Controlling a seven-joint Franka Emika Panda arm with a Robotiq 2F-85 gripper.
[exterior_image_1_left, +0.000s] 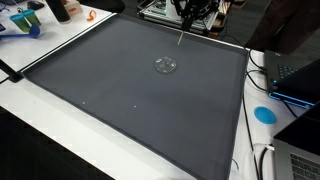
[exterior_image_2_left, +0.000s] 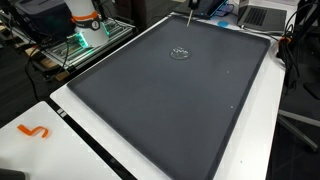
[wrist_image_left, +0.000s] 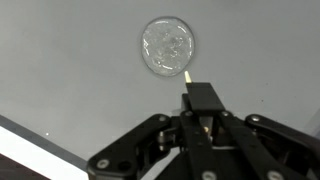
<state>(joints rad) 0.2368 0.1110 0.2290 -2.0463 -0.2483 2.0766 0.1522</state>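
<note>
Nearest the wrist camera, the gripper (wrist_image_left: 204, 104) enters from the bottom edge of the wrist view with its jaws drawn narrow and clamped onto a slender rod (wrist_image_left: 189, 75), whose pale tip projects forward. I read that tip as lying just beside the rim of a clear round disc (wrist_image_left: 167, 46), on the disc's near side; I cannot tell whether the tip touches the surface. The disc lies flat on a grey mat (wrist_image_left: 70, 70). In both exterior views the rod (exterior_image_1_left: 181, 38) (exterior_image_2_left: 190, 18) hangs steeply over the far part of the mat (exterior_image_1_left: 120, 95) (exterior_image_2_left: 170, 110), with the disc (exterior_image_1_left: 165, 65) (exterior_image_2_left: 180, 53) near it but apart. The mat covers most of a white table (exterior_image_1_left: 40, 115). A blue round pad (exterior_image_1_left: 264, 114) lies on the table beside the mat, and an orange piece (exterior_image_2_left: 35, 131) lies at a table corner, well apart from the disc.
</note>
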